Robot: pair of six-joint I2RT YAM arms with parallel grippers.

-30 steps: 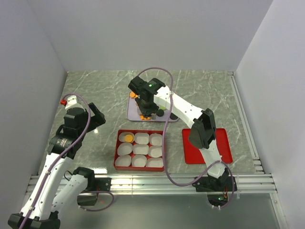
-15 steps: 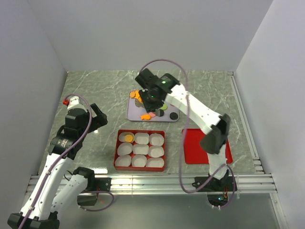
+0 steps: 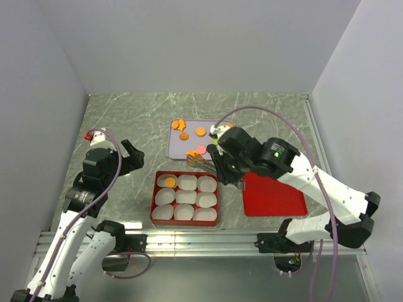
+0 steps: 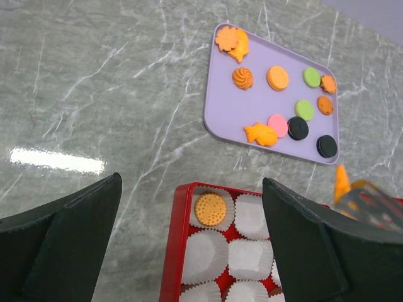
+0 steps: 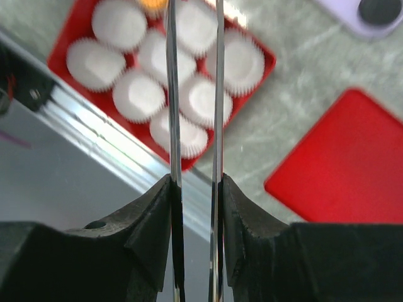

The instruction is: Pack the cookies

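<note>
The right claw (image 3: 201, 165), pinched on metal tongs holding an orange cookie (image 4: 340, 183), hangs by the red box (image 4: 171, 258); centre the cookie over an empty paper cup (image 4: 250, 216) before releasing; left claw (image 4: 192, 184) wide.

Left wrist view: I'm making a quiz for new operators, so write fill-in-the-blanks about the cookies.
The purple tray holds ___ black cookies. The pink cookie lies beside a ___-shaped orange one. In the red box, just ___ paper cup holds a cookie. Missing: two; fish; one.
</note>
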